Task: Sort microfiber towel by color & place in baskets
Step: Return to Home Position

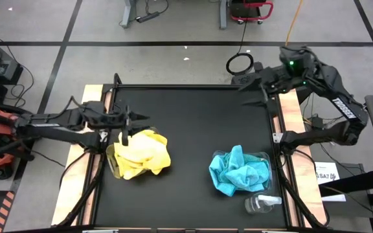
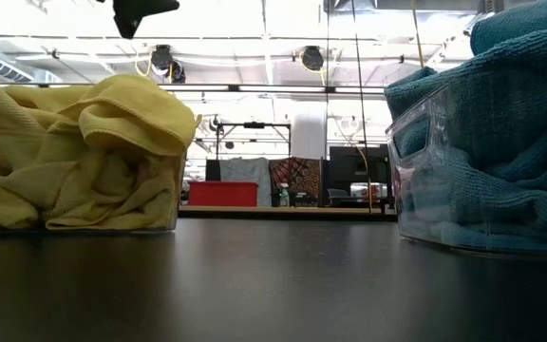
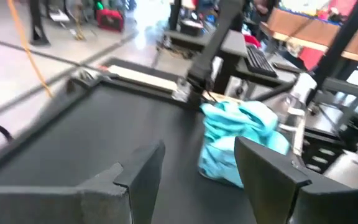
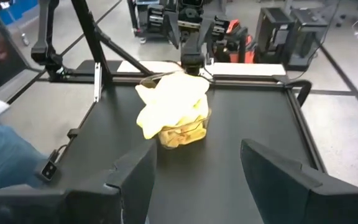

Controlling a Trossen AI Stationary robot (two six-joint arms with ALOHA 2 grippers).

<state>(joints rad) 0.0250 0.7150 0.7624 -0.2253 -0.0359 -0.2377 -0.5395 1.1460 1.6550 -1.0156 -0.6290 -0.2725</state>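
Blue-filled basket, clear bottle beside it; left pincer and right pincer spread apart, empty

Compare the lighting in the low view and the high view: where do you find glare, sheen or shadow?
Low view: bright ceiling lights glare behind the yellow towels and blue towels, and the black table carries a pale sheen. High view: light is even, the same surface looks matte, shadows are faint, and the clear bottle catches small highlights.
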